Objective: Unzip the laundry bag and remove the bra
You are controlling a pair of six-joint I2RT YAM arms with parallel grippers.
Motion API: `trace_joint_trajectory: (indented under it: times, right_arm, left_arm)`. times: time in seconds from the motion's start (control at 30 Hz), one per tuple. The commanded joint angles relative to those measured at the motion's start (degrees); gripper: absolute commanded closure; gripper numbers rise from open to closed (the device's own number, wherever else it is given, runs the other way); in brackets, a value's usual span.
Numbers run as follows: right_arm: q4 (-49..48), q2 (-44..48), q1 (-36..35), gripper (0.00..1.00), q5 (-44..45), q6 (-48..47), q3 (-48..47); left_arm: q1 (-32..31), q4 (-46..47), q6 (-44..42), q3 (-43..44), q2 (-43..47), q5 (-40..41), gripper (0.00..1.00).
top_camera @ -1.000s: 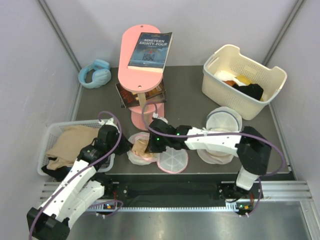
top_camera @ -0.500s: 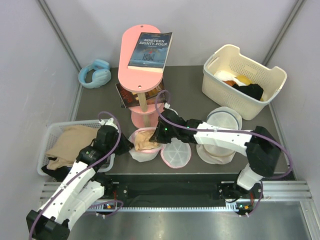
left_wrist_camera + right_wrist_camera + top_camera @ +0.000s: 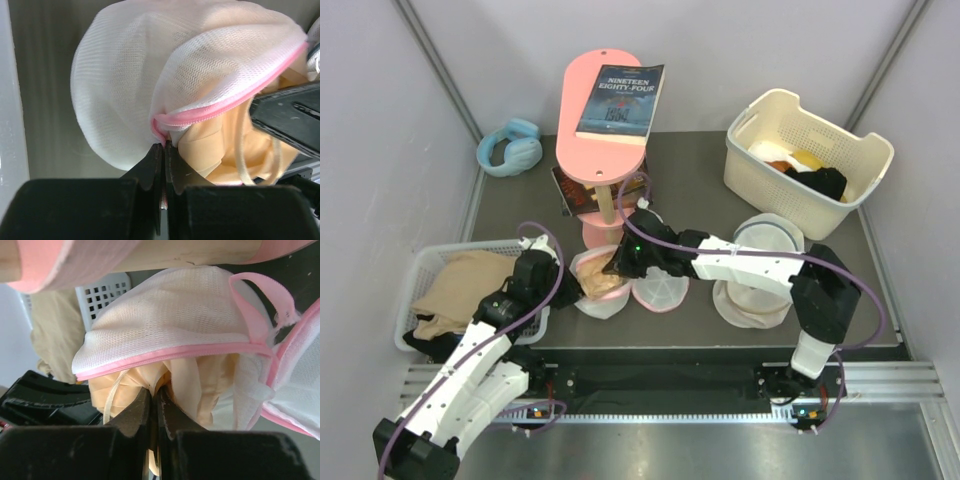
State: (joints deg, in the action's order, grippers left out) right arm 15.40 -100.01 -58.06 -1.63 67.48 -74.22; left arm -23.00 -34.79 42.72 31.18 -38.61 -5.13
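left wrist shows left pincer (image 3: pixel 163 149) clamped on one laundry bag (image 3: pixel 125 75); right pincer (image 3: pixel 154 392) clamps one bra (image 3: pixel 197 382).

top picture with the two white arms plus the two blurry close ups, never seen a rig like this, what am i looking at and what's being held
These are two robot arms bolted at the table's near edge. The wide picture looks down from above. Each close-up comes from a camera on one wrist. The left gripper is shut on the pink trim of the laundry bag, which is unzipped. The right gripper is shut on the bra, which sits partly inside the bag. Around them are a book on a pink stand, blue headphones, a cream basket, a white tray and another mesh bag.
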Motion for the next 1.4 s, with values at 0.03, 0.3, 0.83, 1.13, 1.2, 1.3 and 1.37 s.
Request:
trace_joint_trajectory:
  times: [0.03, 0.3, 0.83, 1.13, 1.2, 1.3, 1.37]
  right_arm:
    - [-7.6, 8.0, 0.8, 1.00, -1.4, 4.4, 2.1]
    - [-13.5, 13.2, 0.8, 1.00, -2.6, 9.6, 9.4]
    - [-6.9, 14.4, -1.4, 1.00, -8.2, 4.8, 11.5]
    - [-2.0, 16.0, -1.1, 1.00, -13.7, -0.5, 12.3]
    - [-0.7, 14.8, -1.3, 1.00, -15.6, -1.6, 12.5]
    - [-0.7, 14.1, -1.7, 1.00, -17.6, -3.2, 12.3]
    - [0.2, 14.2, -1.8, 1.00, -17.7, -4.2, 11.7]
  left_arm:
    - [-0.1, 1.4, -0.9, -0.3, 0.1, -1.0, 1.00]
    - [-0.1, 1.6, -0.9, -0.5, 0.1, -0.8, 1.00]
    - [-0.1, 1.4, -1.1, 1.9, -1.6, 2.1, 1.00]
    - [-0.1, 1.5, 0.3, 2.1, -0.6, 2.9, 1.00]
    - [-0.1, 1.6, 0.9, 2.9, -0.8, 2.7, 1.00]
    - [-0.1, 2.3, 1.5, 3.0, -0.9, 2.3, 1.00]
    - [-0.1, 2.4, 1.8, 2.5, -1.3, 2.4, 1.00]
